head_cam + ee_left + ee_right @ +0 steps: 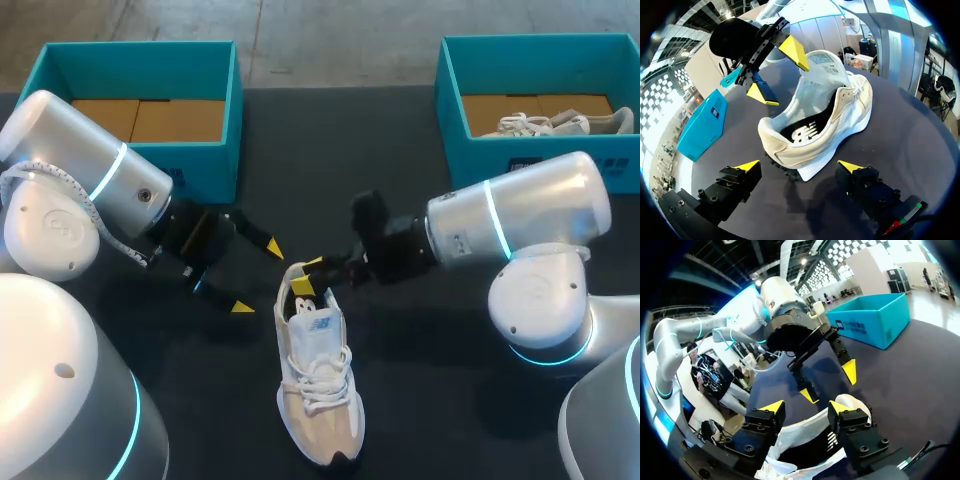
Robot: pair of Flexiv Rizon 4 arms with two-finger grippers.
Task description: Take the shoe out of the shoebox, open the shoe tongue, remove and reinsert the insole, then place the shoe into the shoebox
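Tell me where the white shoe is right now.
In the head view the shoe lies on the black table, low in the middle; its heel is at the right hand, with the open left hand just beside.

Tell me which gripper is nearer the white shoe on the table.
Right. The right gripper is at the heel opening of the shoe, beside the tongue; the left gripper is open off to the heel's side, apart from it.
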